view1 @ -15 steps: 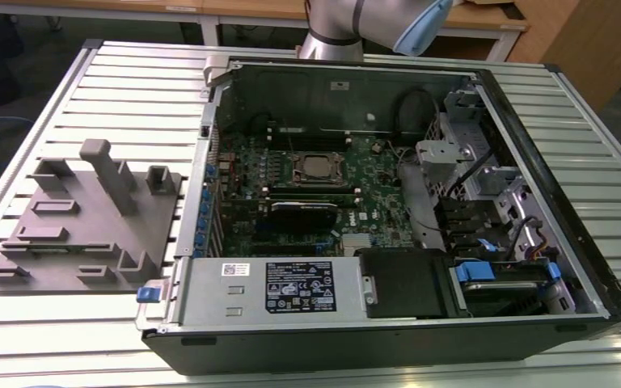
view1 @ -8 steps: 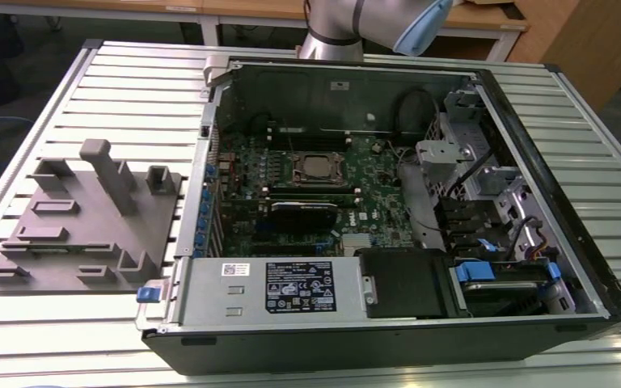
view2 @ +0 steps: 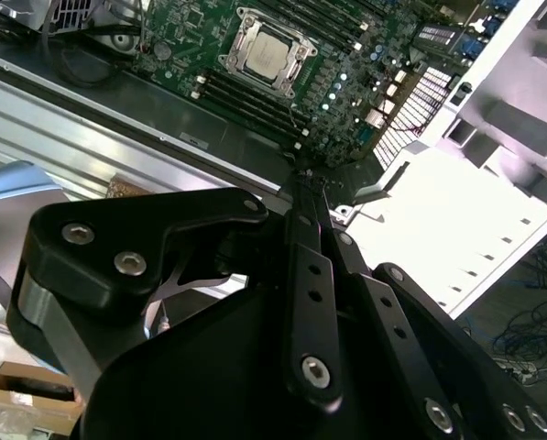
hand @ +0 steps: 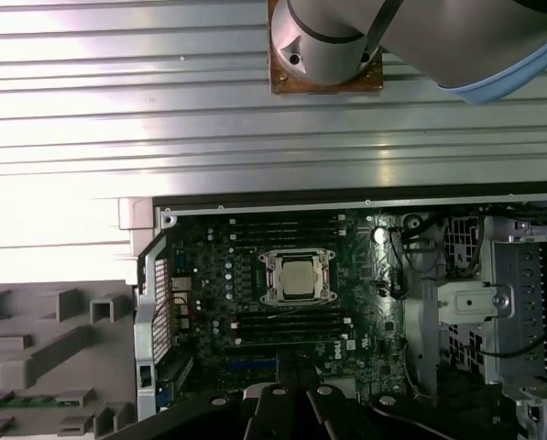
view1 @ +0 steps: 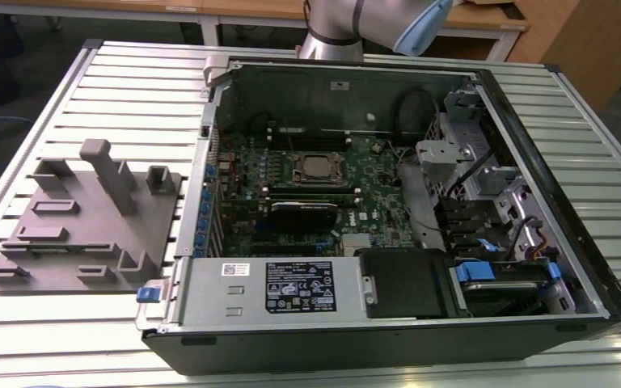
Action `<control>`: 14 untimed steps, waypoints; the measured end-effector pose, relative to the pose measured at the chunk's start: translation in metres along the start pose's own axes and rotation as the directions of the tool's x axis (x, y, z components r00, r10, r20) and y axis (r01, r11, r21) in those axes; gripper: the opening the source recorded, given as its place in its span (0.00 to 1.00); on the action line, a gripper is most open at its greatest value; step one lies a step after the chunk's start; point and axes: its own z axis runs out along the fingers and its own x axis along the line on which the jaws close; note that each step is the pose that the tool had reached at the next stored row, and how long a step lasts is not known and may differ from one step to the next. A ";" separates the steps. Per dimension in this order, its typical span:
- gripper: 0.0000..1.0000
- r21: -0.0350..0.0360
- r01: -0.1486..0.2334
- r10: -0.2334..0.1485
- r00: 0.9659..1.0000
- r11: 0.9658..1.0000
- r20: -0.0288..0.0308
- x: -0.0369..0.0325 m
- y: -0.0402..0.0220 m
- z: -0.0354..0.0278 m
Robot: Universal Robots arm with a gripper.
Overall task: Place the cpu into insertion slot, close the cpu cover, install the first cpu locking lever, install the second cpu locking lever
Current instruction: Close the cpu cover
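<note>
The cpu [view1: 316, 167] lies flat in the insertion slot [hand: 269, 275] on the green board inside the open computer case. Its dull silver top shows in both wrist views [view2: 267, 52] [hand: 298, 277]. The silvery cpu cover [view2: 236, 50] frames the chip and looks to lie down around it. My gripper [view2: 302, 179] hangs high above the case, well away from the socket, with its black fingers shut together and nothing between them. Its tips [hand: 296, 359] sit over the board's edge below the socket.
The case [view1: 526, 129] lies open on a slatted metal table [view1: 127, 81]. A grey moulded fixture tray [view1: 84, 218] sits at the exterior view's left. Inside are memory slots, a power supply [view1: 278, 287], cables and drive cages [view1: 472, 153]. The arm's base [hand: 326, 46] stands behind the case.
</note>
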 end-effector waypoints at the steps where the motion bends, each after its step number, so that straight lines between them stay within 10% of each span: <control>1: 0.10 0.000 0.000 0.000 1.000 1.000 0.000 0.0000 0.0000 0.0000; 14: 0.10 0.000 0.000 0.000 1.000 1.000 0.000 0.0001 -0.0002 0.0066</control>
